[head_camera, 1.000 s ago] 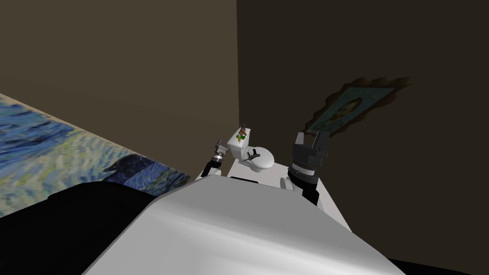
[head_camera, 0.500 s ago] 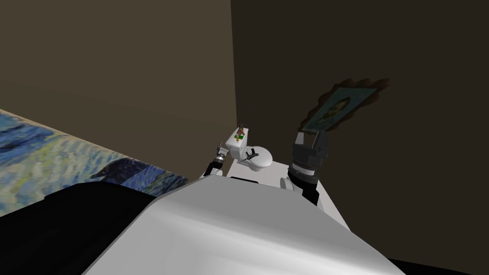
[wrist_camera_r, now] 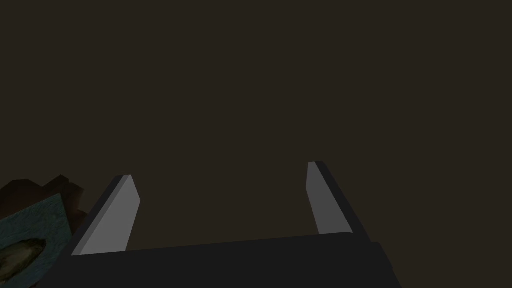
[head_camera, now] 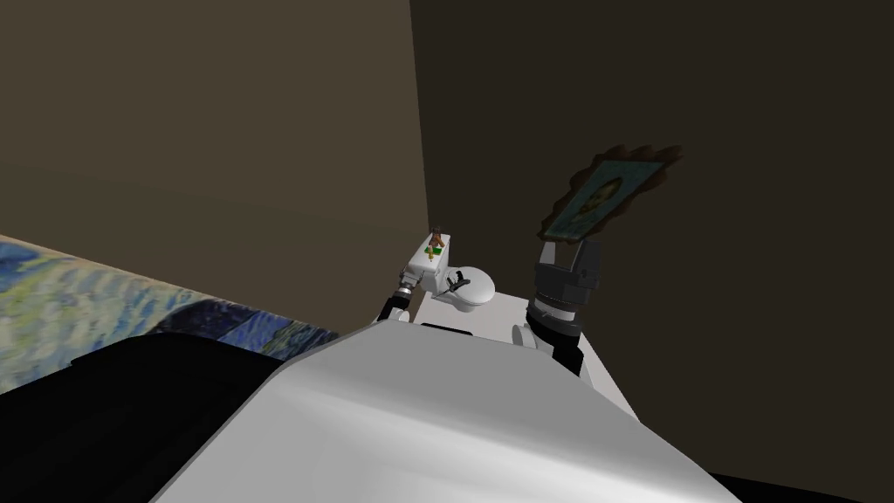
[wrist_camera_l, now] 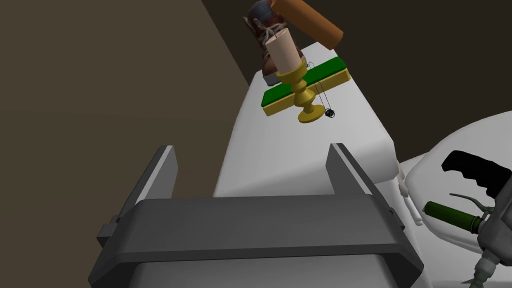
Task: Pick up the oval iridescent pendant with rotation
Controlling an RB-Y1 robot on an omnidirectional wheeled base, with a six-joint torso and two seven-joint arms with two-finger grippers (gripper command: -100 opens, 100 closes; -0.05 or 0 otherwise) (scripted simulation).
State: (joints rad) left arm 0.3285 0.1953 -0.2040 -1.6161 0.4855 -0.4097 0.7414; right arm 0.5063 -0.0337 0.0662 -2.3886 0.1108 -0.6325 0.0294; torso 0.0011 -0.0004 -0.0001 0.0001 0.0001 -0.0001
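White tank lies bare between tool and pendant.

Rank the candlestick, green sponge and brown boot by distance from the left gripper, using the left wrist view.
1. Candlestick, mid-way along the white tank, nearest the left gripper.
2. Green sponge, just behind it.
3. Brown boot, at the far end.

No words, labels, brand names, numbers or signs can be read. The sponge, the candlestick and the toilet tank have plain, unmarked surfaces. The pendant is too small to show any marking. The framed painting bears no legible lettering.
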